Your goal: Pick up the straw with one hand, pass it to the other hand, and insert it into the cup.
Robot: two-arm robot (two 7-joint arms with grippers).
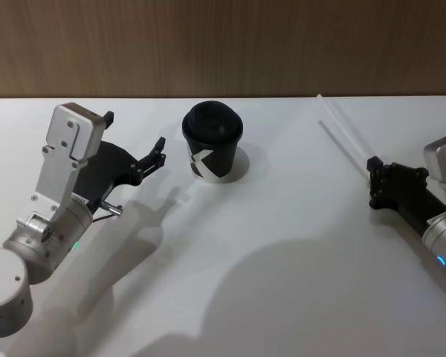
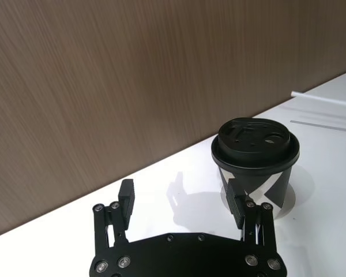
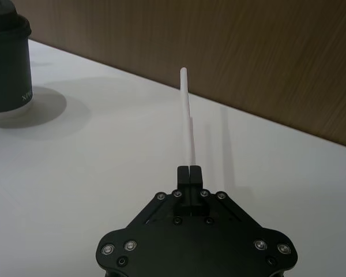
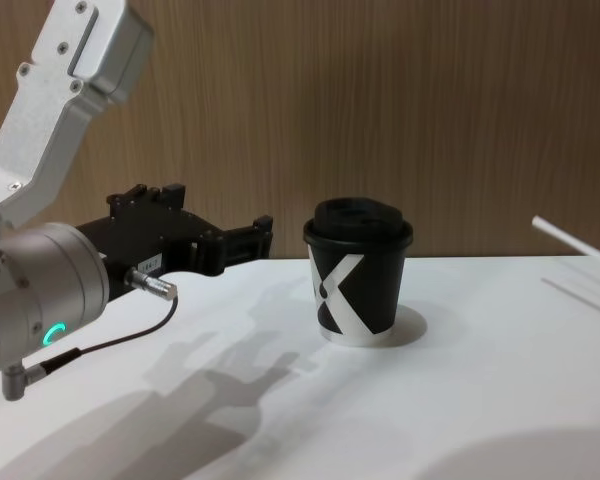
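Note:
My right gripper is at the table's right side, shut on one end of the thin white straw. The straw slants up and away from the fingertips, off the table, with its shadow beside it. The black cup, with a white X mark and a domed lid, stands at the middle back. My left gripper hovers open just left of the cup, empty and pointing past it. The left wrist view has the left gripper in front of the cup and the straw beyond it. The chest view has the cup, the straw and the left gripper.
A brown wood-grain wall runs close behind the white table. A thin dark cable with a metal plug hangs from my left wrist. Arm shadows lie across the near half of the table.

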